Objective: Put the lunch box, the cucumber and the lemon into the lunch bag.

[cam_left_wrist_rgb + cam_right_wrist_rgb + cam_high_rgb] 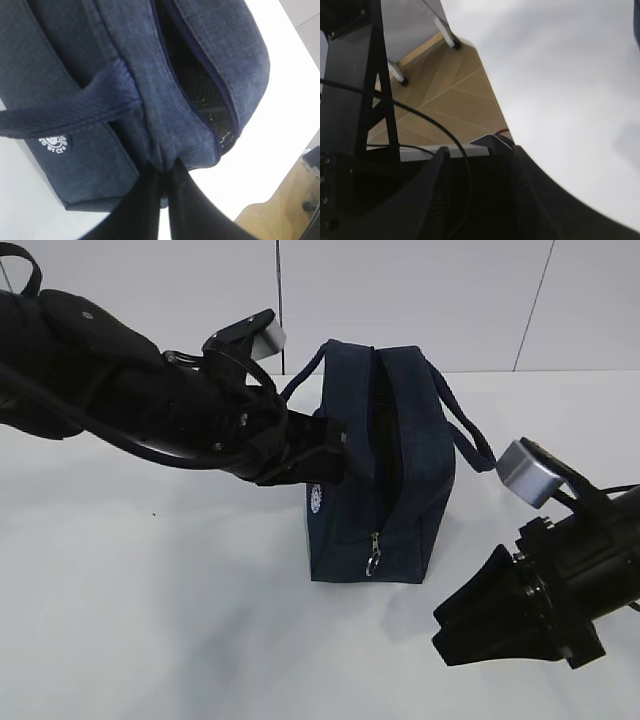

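Note:
The dark navy lunch bag [400, 480] stands upright mid-table, its top zipper open and the ring pull [373, 562] hanging at the near end. My left gripper [340, 455] is shut on the fabric at the left lip of the opening; the left wrist view shows the fingers pinching a fold of the bag [150, 75] at my left gripper [164, 170]. My right gripper [470, 625] hangs low at the front right, apart from the bag, open and empty [477, 155]. The lunch box, cucumber and lemon are not in view; the bag's inside is dark.
The bag's loop handles [465, 420] droop to either side, one lying across its flank [65, 117] above the round white logo [55, 145]. The white table [560, 75] ends near my right gripper, with wooden floor [445, 100] and a stand's legs beyond.

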You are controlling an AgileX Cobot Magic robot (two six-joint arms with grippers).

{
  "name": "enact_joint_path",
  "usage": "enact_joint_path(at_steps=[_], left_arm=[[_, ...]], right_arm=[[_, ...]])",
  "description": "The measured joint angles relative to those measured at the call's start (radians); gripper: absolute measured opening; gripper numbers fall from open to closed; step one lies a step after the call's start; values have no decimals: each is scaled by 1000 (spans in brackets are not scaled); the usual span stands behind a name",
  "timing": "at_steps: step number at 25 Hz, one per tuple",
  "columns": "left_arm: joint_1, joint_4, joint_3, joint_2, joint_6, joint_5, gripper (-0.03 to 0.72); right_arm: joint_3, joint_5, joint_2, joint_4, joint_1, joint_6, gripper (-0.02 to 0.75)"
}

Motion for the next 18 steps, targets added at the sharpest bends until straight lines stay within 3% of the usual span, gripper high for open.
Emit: enact_joint_path(at_steps=[6, 18], left_arm=[[0, 2, 0, 0, 0, 0, -6], [0, 4, 0, 0, 0, 0, -6]], right_arm=[[2, 0, -14, 68, 0, -9, 304], [2, -47, -14, 466, 0, -43, 303]])
